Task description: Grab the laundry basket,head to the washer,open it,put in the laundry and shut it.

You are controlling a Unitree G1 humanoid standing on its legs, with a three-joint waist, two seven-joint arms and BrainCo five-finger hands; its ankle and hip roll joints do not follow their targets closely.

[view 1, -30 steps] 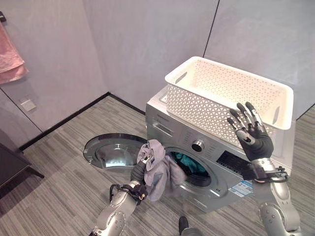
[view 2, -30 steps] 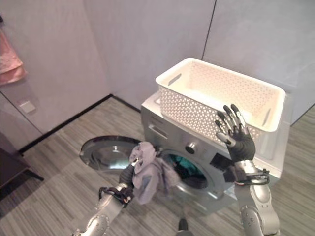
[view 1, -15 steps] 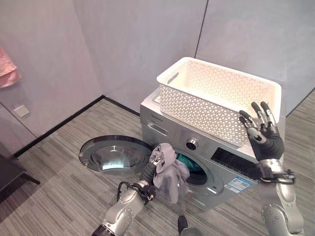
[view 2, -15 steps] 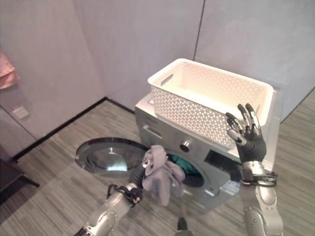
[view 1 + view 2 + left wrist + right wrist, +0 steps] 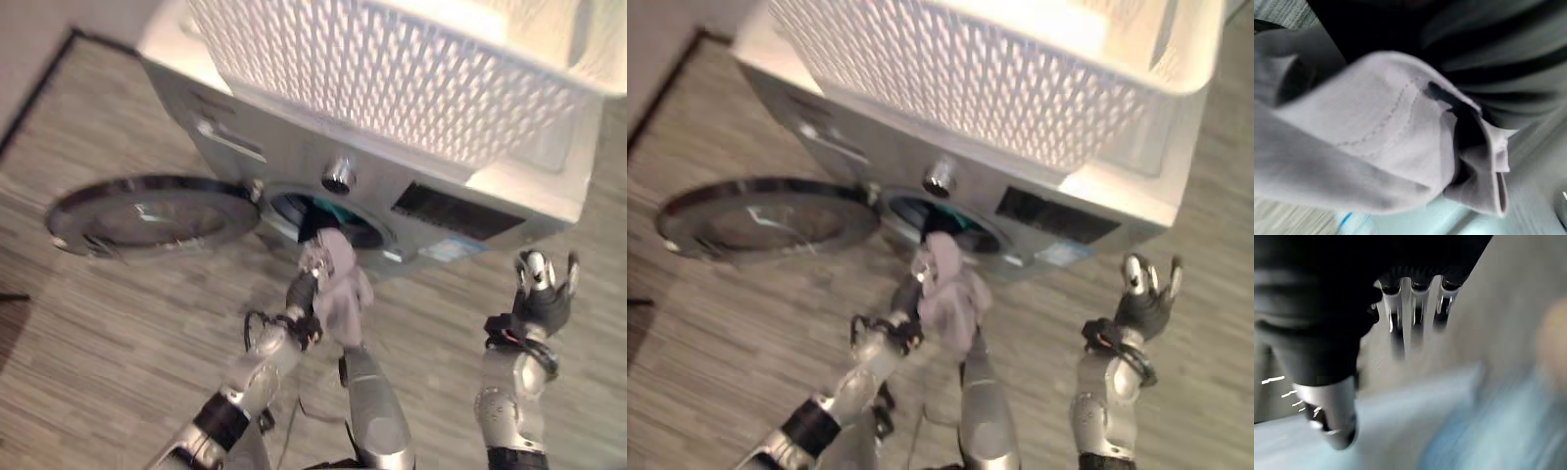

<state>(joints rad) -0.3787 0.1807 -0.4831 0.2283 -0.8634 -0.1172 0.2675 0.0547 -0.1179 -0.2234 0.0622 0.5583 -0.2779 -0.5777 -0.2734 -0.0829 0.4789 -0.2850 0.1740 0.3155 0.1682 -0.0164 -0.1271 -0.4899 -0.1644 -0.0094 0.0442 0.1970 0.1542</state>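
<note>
Right now, left eye view: left hand (image 5: 306, 291) fingers curl round grey garment (image 5: 340, 284), just at 6 o'clock of the washer (image 5: 372, 186) opening; basket (image 5: 411, 78) sits on top. Right hand (image 5: 542, 294) moves at 4 o'clock, fingers relaxed. Left wrist view: cloth bunched, soft, light, floppy; likely snags, so grip the bundle's middle. Right wrist view: fingers (image 5: 1413, 308) straight, holding nothing.

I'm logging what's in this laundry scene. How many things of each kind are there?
Washing machines: 1, the washer, its round door swung open
Baskets: 1, the white laundry basket on top of it
Loose garments: 2, the grey garment held in the left hand, and a teal garment in the drum
Total: 4
</note>
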